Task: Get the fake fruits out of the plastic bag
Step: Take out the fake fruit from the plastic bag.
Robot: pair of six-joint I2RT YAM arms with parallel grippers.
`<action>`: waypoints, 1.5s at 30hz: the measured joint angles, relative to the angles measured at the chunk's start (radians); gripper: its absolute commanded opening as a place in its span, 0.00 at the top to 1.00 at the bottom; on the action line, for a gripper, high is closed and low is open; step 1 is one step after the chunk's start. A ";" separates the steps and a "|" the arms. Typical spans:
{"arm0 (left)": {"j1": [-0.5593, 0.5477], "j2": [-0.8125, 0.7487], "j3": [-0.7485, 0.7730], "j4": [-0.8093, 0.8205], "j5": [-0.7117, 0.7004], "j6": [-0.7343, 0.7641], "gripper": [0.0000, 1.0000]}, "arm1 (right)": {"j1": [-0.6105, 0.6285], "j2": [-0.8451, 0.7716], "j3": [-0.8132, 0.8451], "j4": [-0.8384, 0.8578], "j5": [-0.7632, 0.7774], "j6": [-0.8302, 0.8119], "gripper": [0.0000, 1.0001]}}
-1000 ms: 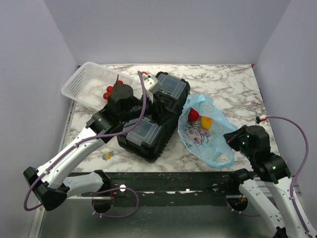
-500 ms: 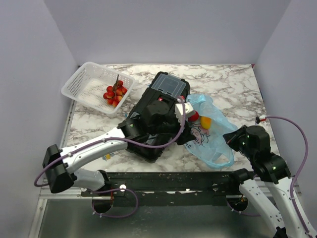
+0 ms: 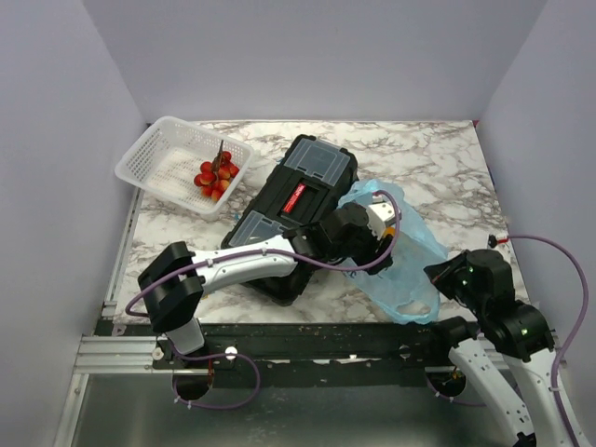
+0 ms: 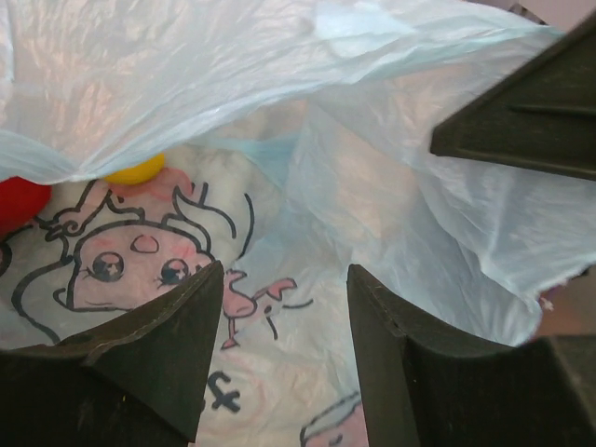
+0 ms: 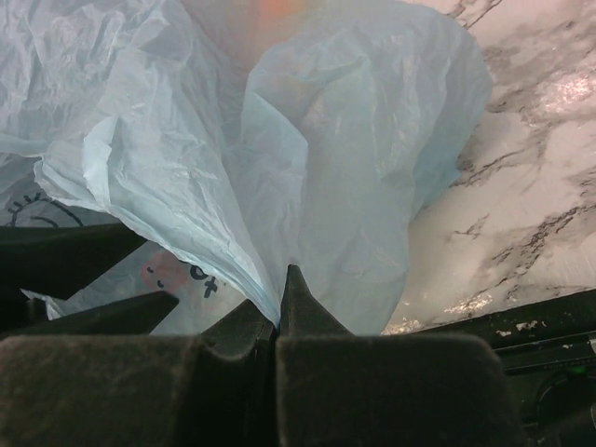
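Note:
The light-blue plastic bag [image 3: 410, 270] lies right of the toolbox. My left gripper [image 3: 380, 223] is open and reaches into the bag's mouth; in the left wrist view [image 4: 284, 279] its jaws stand apart over the cartoon print. Inside the bag there, a yellow fruit [image 4: 135, 170] and a red fruit [image 4: 19, 200] peek out at the left. My right gripper [image 3: 438, 273] is shut on the bag's near edge [image 5: 270, 298]. An orange glow [image 5: 279, 9] shows through the plastic. The red grapes [image 3: 215, 175] lie in the white basket.
A white mesh basket [image 3: 168, 154] stands at the back left. A black toolbox [image 3: 298, 200] lies mid-table under my left arm. The side walls stand close to the table's left and right edges.
My left arm has swung right from the basket, where the grapes now lie, across the toolbox and into the bag's mouth. My right gripper has kept its hold on the bag.

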 measured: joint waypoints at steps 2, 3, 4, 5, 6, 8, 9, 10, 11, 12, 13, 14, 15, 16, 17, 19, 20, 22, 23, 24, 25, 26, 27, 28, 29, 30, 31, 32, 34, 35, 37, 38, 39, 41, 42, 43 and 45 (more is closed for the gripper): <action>-0.009 0.019 -0.001 0.022 -0.029 0.001 0.46 | 0.000 -0.029 0.000 -0.011 0.001 0.010 0.99; -0.013 0.025 -0.003 0.033 -0.038 0.002 0.46 | 0.000 -0.039 0.000 -0.012 0.002 0.013 0.99; -0.014 0.032 -0.006 0.046 -0.047 0.005 0.46 | 0.000 -0.044 0.000 -0.012 0.002 0.014 0.99; -0.014 0.035 -0.009 0.056 -0.052 0.008 0.46 | 0.000 -0.046 0.000 -0.011 0.001 0.013 0.99; -0.014 0.042 -0.014 0.067 -0.058 0.011 0.46 | 0.000 -0.046 0.000 -0.010 -0.001 0.011 0.99; -0.014 0.059 -0.017 0.084 -0.067 0.014 0.46 | 0.000 -0.046 -0.001 -0.005 -0.011 0.009 0.99; -0.014 0.072 -0.017 0.093 -0.073 0.015 0.47 | 0.000 -0.046 -0.003 -0.002 -0.016 0.008 0.99; -0.014 0.084 -0.016 0.100 -0.077 0.016 0.48 | 0.000 -0.046 -0.005 0.001 -0.022 0.008 0.99; -0.014 0.097 -0.015 0.104 -0.080 0.016 0.48 | 0.000 -0.046 -0.007 0.004 -0.027 0.008 0.99; -0.014 0.115 -0.011 0.105 -0.084 0.015 0.48 | 0.000 -0.046 -0.008 0.005 -0.030 0.008 0.99; -0.013 0.130 -0.006 0.104 -0.085 0.014 0.48 | 0.000 -0.046 -0.009 0.005 -0.031 0.008 0.99; -0.010 0.155 0.005 0.103 -0.085 0.010 0.48 | 0.000 -0.046 -0.009 0.006 -0.031 0.008 0.99; -0.006 0.174 0.018 0.100 -0.085 0.004 0.48 | 0.000 -0.046 -0.009 0.007 -0.031 0.006 0.99; -0.004 0.194 0.035 0.096 -0.085 -0.001 0.48 | 0.000 -0.045 -0.008 0.007 -0.030 0.004 0.99; 0.000 0.212 0.053 0.089 -0.085 -0.008 0.48 | 0.000 -0.043 -0.006 0.007 -0.029 0.001 0.99; 0.010 0.243 0.097 0.073 -0.085 -0.026 0.46 | 0.000 -0.033 0.001 0.007 -0.029 -0.007 0.99; 0.017 0.260 0.125 0.067 -0.085 -0.036 0.45 | 0.000 -0.028 0.005 0.008 -0.027 -0.010 0.99; 0.029 0.280 0.156 0.067 -0.085 -0.050 0.44 | 0.000 -0.018 0.015 0.008 -0.023 -0.018 0.99; 0.033 0.290 0.170 0.067 -0.089 -0.053 0.44 | 0.000 -0.016 0.019 0.011 -0.021 -0.019 0.99; 0.036 0.299 0.185 0.066 -0.093 -0.057 0.44 | 0.000 -0.016 0.022 0.017 -0.019 -0.022 0.99; 0.041 0.321 0.213 0.060 -0.113 -0.063 0.43 | 0.000 -0.016 0.026 0.022 -0.019 -0.025 0.99; 0.043 0.340 0.238 0.051 -0.137 -0.068 0.43 | 0.000 -0.016 0.030 0.027 -0.019 -0.028 0.99; 0.044 0.359 0.261 0.045 -0.153 -0.071 0.43 | 0.000 -0.016 0.034 0.036 -0.020 -0.031 0.99; 0.044 0.378 0.281 0.042 -0.179 -0.074 0.43 | 0.000 -0.016 0.038 0.046 -0.021 -0.036 0.99; 0.043 0.397 0.298 0.042 -0.208 -0.078 0.43 | 0.000 -0.016 0.041 0.053 -0.022 -0.040 0.99; 0.043 0.411 0.308 0.042 -0.230 -0.079 0.43 | 0.000 -0.016 0.045 0.059 -0.023 -0.044 0.99; 0.043 0.420 0.312 0.043 -0.249 -0.079 0.42 | 0.000 -0.015 0.049 0.064 -0.023 -0.048 0.99; 0.043 0.430 0.315 0.047 -0.273 -0.080 0.41 | 0.000 -0.014 0.052 0.068 -0.023 -0.051 0.99; 0.043 0.456 0.328 0.056 -0.319 -0.083 0.35 | 0.000 -0.011 0.055 0.074 -0.025 -0.059 0.99; 0.044 0.471 0.338 0.062 -0.337 -0.084 0.32 | 0.000 -0.011 0.055 0.076 -0.027 -0.063 0.99; 0.045 0.499 0.360 0.069 -0.361 -0.087 0.26 | 0.000 -0.010 0.055 0.076 -0.034 -0.066 0.99; 0.046 0.515 0.377 0.074 -0.372 -0.087 0.24 | 0.000 -0.010 0.055 0.077 -0.036 -0.068 0.99; 0.047 0.534 0.397 0.078 -0.381 -0.086 0.22 | 0.000 -0.010 0.055 0.077 -0.040 -0.069 0.99; 0.047 0.568 0.430 0.082 -0.396 -0.087 0.22 | 0.000 -0.011 0.055 0.081 -0.045 -0.069 0.99; 0.047 0.583 0.445 0.083 -0.404 -0.087 0.22 | 0.000 -0.011 0.055 0.083 -0.049 -0.069 0.99; 0.047 0.597 0.458 0.084 -0.413 -0.089 0.22 | 0.000 -0.013 0.055 0.083 -0.052 -0.068 0.99; 0.047 0.616 0.469 0.090 -0.428 -0.086 0.22 | 0.000 -0.017 0.055 0.083 -0.056 -0.069 0.99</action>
